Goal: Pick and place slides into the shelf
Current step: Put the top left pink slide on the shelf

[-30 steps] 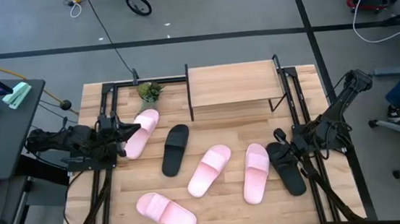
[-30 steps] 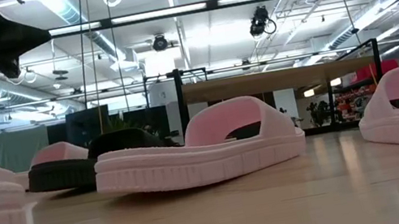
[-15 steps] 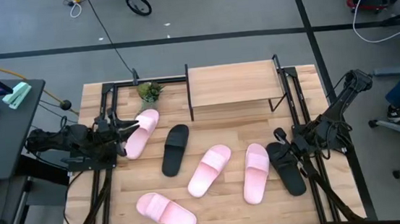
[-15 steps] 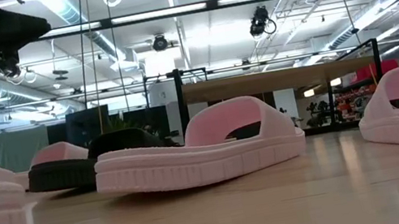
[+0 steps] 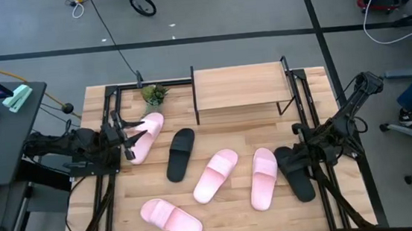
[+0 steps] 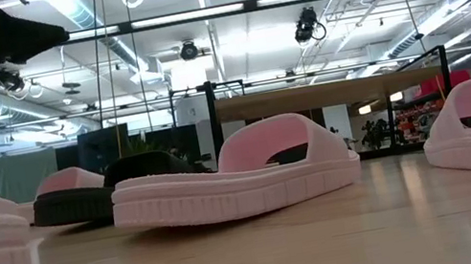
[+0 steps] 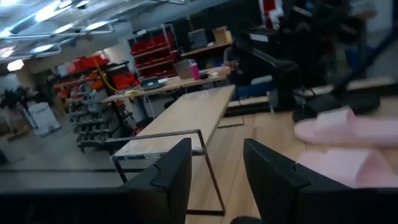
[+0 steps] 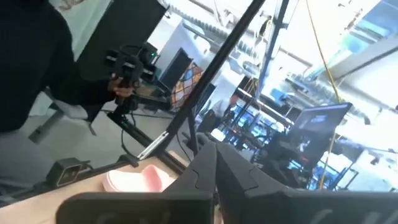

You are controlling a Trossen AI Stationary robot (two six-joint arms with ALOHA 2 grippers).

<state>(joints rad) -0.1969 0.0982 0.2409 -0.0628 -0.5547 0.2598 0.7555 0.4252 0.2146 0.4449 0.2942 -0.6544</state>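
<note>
Six slides on your desk [image 5: 237, 217]: four pink, two black. Shelf [image 5: 239, 86] at far edge, nothing on top board. Your left tool [image 5: 128, 137] released, prongs spread, high above far-left pink slide [image 5: 146, 136]. Your right tool [image 5: 297, 154] over right-hand black slide [image 5: 295, 173]; fingers look closed, pressed together in wrist view. Small plant [image 5: 154, 95] left of shelf.

Wooden tabletop [image 5: 229, 211] carrying six slides, shelf [image 5: 238, 85] and potted plant [image 5: 154, 95]; pink slide [image 5: 145, 136] under left gripper [image 5: 122, 132], black slide [image 5: 295, 171] under right gripper [image 5: 299, 151].
</note>
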